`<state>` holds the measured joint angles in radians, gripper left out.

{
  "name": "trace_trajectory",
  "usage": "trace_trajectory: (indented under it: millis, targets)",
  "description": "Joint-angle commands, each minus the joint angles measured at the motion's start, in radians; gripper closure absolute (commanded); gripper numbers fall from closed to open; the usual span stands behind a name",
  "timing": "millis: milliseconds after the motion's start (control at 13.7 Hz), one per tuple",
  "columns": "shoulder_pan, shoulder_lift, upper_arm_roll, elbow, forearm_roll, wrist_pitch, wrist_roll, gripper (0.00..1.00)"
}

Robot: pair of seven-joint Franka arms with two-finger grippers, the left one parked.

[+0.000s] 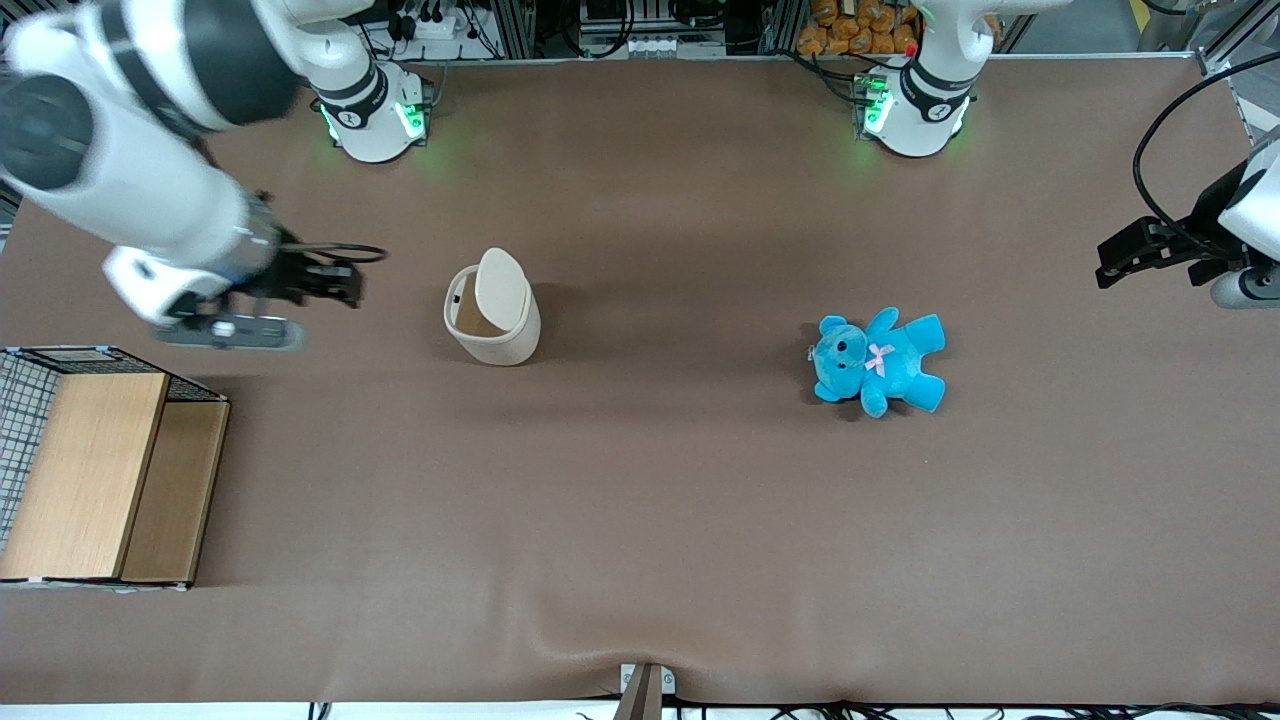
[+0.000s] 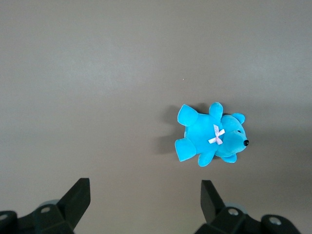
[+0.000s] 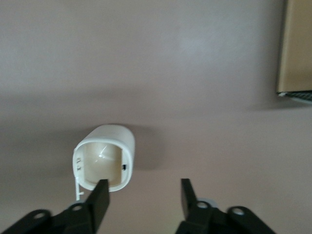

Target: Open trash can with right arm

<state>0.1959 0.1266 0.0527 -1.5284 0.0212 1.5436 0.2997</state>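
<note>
My gripper up beside the bin, matt black plastic, smooth cream plastic bin, soft fuzzy blue bear, matt brown cloth table, pale wood box with wire mesh

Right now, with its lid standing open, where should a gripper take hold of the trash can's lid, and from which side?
Probably grip the lid at its top edge, from above: it stands upright over the trash can, thin enough to straddle. The open gripper hangs apart beside it.

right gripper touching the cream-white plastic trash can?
Apart. The front view shows bare brown table between the black two-finger gripper and the cream-white plastic trash can, whose lid stands open. Fingers are open in the right wrist view.
</note>
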Motion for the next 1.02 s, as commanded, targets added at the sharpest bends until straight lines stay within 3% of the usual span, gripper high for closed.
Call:
trace_trajectory:
  millis: [0,365,656,948]
  targets:
    - [0.0,-0.087,-0.08,-0.015,0.005,-0.014,-0.088,0.0]
    - [-0.015,-0.12,-0.221,-0.007,0.006,-0.042,-0.26,0.0]
    - [-0.091,-0.119,-0.212,0.134,0.012,-0.19,-0.252,0.0]
    - [-0.157,-0.119,-0.185,0.169,0.069,-0.296,-0.244,0.0]
